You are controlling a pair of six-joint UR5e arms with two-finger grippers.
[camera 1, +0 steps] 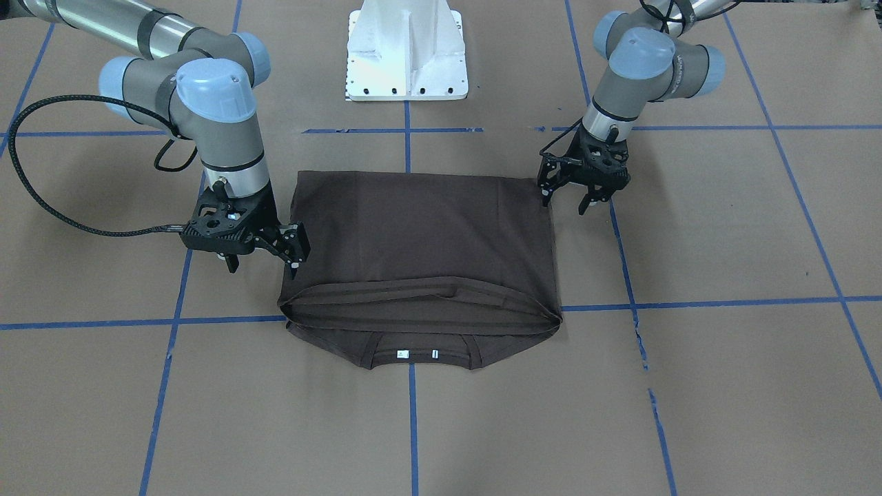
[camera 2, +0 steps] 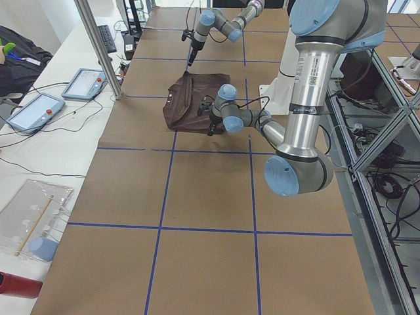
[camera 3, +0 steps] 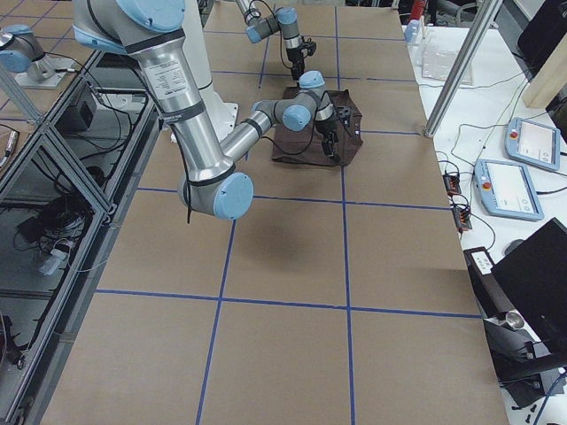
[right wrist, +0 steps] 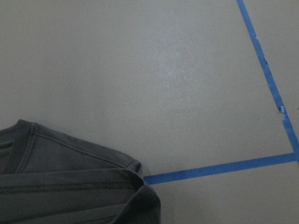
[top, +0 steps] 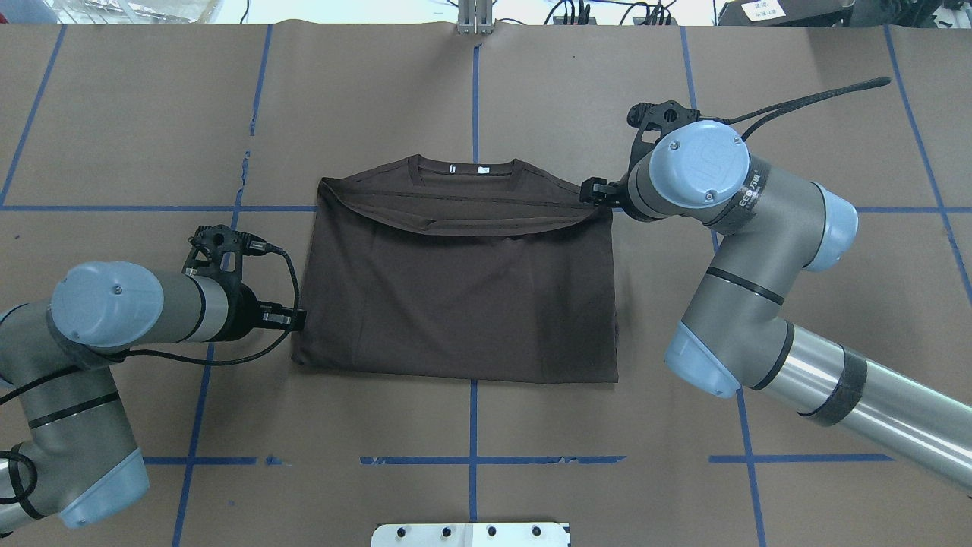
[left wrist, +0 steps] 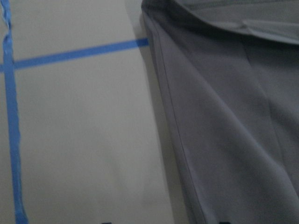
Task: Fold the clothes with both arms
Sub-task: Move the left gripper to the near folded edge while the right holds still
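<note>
left gripper (camera 1: 566, 202) and right gripper (camera 1: 264, 264), jaws apart, low

Across the brown paper-covered table (camera 1: 689, 413), the front-facing camera stares steeply down, the white metal pedestal base (camera 1: 406, 48) at its top edge. The overhead camera answers from behind that base, looking forward and down. Both frame the same folded dark brown T-shirt (camera 1: 420, 227) and grid of blue tape lines (camera 1: 412, 427). The side cameras sit high and far back at opposite table ends, looking along it. Each wrist camera hangs close, catching a shirt edge beside tape.
</note>
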